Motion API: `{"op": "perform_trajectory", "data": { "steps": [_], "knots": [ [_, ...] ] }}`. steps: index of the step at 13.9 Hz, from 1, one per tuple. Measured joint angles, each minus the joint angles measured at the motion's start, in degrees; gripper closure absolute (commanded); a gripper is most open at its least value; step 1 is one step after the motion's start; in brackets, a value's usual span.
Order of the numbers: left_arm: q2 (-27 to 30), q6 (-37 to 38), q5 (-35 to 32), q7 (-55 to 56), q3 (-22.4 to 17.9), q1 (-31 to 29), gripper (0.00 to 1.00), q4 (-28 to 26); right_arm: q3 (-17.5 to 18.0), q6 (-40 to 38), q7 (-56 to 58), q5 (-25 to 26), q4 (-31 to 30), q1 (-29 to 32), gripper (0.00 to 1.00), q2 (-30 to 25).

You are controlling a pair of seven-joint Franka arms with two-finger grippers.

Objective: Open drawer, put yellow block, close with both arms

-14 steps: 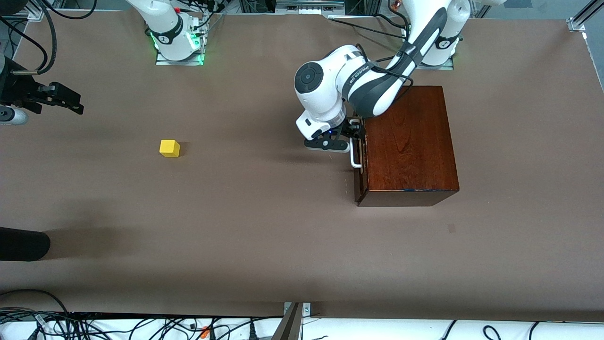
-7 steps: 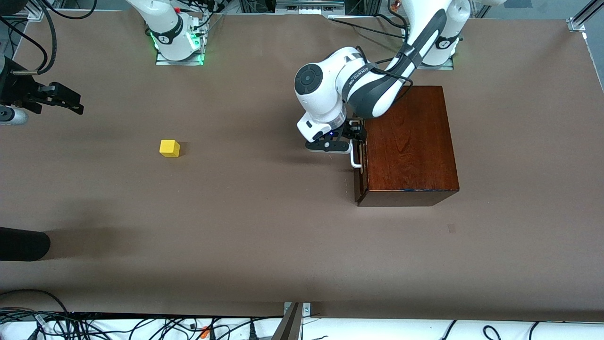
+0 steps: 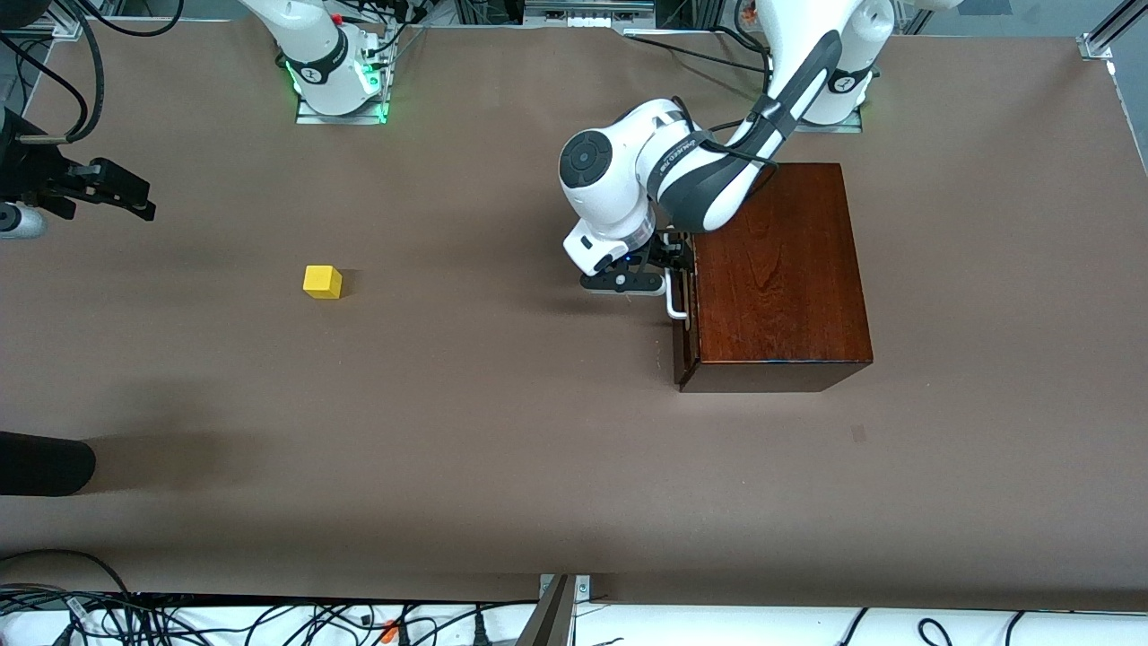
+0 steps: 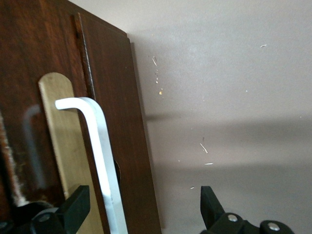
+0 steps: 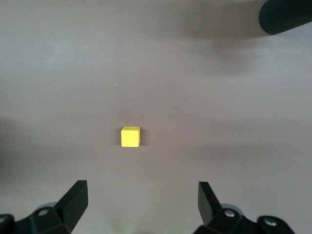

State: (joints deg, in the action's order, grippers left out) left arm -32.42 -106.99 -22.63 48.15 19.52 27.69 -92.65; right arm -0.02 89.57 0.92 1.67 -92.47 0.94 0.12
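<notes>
1. At the front of the glossy dark mahogany box (image 3: 776, 274), the left arm's black two-finger gripper (image 3: 674, 263) is low beside the white U-shaped bar handle (image 3: 674, 301) of the drawer.
2. Its fingers (image 4: 73, 207) stand apart in the left wrist view: one finger lies against the dark reddish-brown drawer front (image 4: 117, 122), the second finger is over the bare table, and the white bar (image 4: 105, 156) passes between them.
3. The fingers have not closed on the bar; a gap shows on both sides of it.
4. The drawer (image 3: 683, 332) is shut, its front level with the box, and the box stands toward the left arm's end of the brown table (image 3: 502, 449).
5. Over the table edge at the right arm's end, the right arm's black gripper (image 3: 121, 190) hangs in the air, and this arm waits.
6. Its fingers (image 5: 73, 200) are wide apart and hold nothing.
7. The small bright yellow cube (image 3: 322, 281) lies on the table, well apart from the box and nearer to the right arm's end.
8. From the right wrist view the yellow block (image 5: 130, 136) appears ahead of the open fingers, about in the middle between them, and not touching them.
9. A dark rounded object (image 3: 40, 464) lies at the table edge, nearer to the front camera than the cube.
</notes>
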Motion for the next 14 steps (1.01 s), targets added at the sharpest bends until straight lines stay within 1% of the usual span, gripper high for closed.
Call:
{"op": "perform_trajectory", "data": {
  "steps": [4, 6, 12, 14],
  "knots": [
    [-1.1, -1.3, 0.0, 0.1, 0.0, 0.0, 0.00, -0.6, 0.0, 0.1, 0.0, -0.1, 0.2, 0.1, 0.00, 0.0],
    [-1.3, -1.9, 0.0, 0.3, 0.1, 0.1, 0.00, -0.7, 0.0, 0.2, 0.0, -1.2, 0.2, 0.1, 0.00, 0.0],
    [-1.5, -3.8, 0.0, 3.0, 0.3, 0.4, 0.00, -0.7, 0.0, 0.3, 0.0, -1.4, 0.3, 0.2, 0.00, 0.0],
    [-1.5, -5.4, 0.2, 5.1, 0.4, 0.6, 0.00, -0.7, 0.0, 0.3, 0.0, -1.4, 0.3, 0.2, 0.00, -0.1]
  ]
}}
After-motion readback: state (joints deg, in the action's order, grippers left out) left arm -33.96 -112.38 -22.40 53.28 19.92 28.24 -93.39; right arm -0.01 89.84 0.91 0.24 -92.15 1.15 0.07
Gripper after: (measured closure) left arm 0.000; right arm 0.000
